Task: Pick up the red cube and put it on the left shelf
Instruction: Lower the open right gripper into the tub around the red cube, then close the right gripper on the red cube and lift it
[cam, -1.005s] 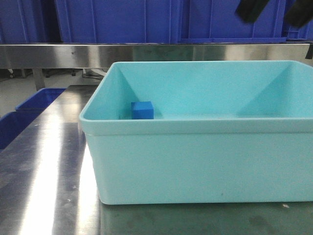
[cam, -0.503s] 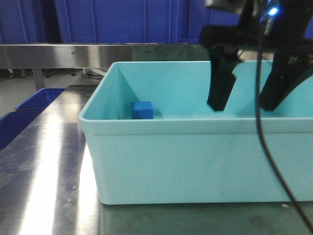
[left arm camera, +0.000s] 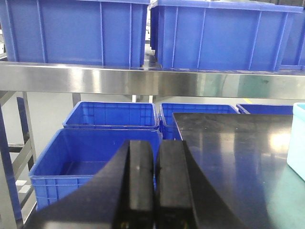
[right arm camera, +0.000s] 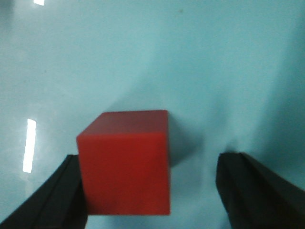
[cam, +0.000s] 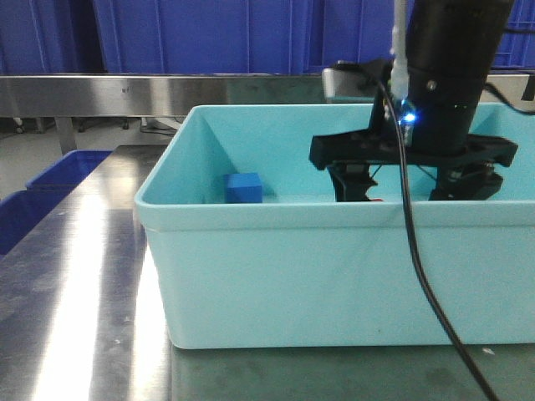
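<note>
My right gripper [right arm camera: 152, 191] hung low inside the wide turquoise plastic bin [cam: 334, 276], pointing straight down at its floor. In the front view the black wrist stood upright at the right of the frame, fingers dipped below the near rim. The jaws stood wide, one dark finger [right arm camera: 52, 198] at the lower left of the wrist view and the other at the lower right. The small red cube [right arm camera: 125, 162] sat flat on the bin floor between them, hard by the left-hand finger and well apart from the right-hand one. I judged I was off-centre, so a squeeze would likely nudge the cube sideways before both pads bit. The spread was there to straddle the cube with room to spare.

The small blue cube [cam: 243, 188] lay toward the bin's far left corner, well clear of my fingers, so I had no reason to disturb it.

My left gripper [left arm camera: 157, 181] was held level, away from the bin, its jaws pressed together on nothing. It looked out at the stainless steel shelf [left arm camera: 143, 81] loaded with blue plastic crates [left arm camera: 76, 31].
</note>
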Tool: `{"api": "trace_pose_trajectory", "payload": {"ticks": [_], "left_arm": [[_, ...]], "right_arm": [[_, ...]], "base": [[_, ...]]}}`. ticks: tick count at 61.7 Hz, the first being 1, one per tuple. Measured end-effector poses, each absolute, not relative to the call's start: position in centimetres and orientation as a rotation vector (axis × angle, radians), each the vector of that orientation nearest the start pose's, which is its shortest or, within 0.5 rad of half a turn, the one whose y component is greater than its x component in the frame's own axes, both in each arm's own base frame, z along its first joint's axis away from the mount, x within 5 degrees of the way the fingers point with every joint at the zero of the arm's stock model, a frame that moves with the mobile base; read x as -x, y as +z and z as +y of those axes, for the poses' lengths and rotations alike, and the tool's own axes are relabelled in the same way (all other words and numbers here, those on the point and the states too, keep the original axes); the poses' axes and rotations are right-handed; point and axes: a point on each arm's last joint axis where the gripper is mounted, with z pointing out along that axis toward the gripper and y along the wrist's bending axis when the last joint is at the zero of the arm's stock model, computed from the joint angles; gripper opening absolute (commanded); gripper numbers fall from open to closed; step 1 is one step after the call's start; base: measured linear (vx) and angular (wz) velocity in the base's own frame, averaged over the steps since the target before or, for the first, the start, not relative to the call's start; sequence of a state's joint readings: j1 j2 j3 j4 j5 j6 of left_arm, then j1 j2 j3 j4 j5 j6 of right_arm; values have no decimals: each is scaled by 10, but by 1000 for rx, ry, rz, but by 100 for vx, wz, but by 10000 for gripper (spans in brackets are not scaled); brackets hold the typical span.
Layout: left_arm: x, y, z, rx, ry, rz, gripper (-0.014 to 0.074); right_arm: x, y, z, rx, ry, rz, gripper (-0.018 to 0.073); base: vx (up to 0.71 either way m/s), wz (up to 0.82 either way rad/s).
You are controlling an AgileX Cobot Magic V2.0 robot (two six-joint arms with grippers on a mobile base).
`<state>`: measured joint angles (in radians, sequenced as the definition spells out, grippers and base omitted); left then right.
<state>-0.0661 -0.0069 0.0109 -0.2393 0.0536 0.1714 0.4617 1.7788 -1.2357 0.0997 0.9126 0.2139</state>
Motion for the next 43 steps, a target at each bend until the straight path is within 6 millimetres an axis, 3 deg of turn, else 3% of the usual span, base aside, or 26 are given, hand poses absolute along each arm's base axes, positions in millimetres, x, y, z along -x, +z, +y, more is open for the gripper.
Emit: {"api": "trace_pose_trajectory", "payload": {"ticks": [17, 23, 29, 40, 43], "left_arm": [[-56, 205, -5, -9, -116, 1541, 102], [-56, 205, -5, -9, -116, 1541, 102], [-56, 205, -5, -9, -116, 1541, 102], [-56, 205, -5, -9, -116, 1541, 102], [-56, 205, -5, -9, -116, 1541, 102]], "right_arm": [[-317, 212, 165, 275, 240, 2895, 613], [-318, 212, 165, 273, 247, 2878, 575], [-319, 212, 166, 274, 248, 2872, 426], [-319, 211, 166, 277, 247, 2874, 43], [-319, 211, 166, 282, 246, 2873, 60]], "base": [[0, 0], [0, 0], [0, 0], [0, 0], [0, 0]]}}
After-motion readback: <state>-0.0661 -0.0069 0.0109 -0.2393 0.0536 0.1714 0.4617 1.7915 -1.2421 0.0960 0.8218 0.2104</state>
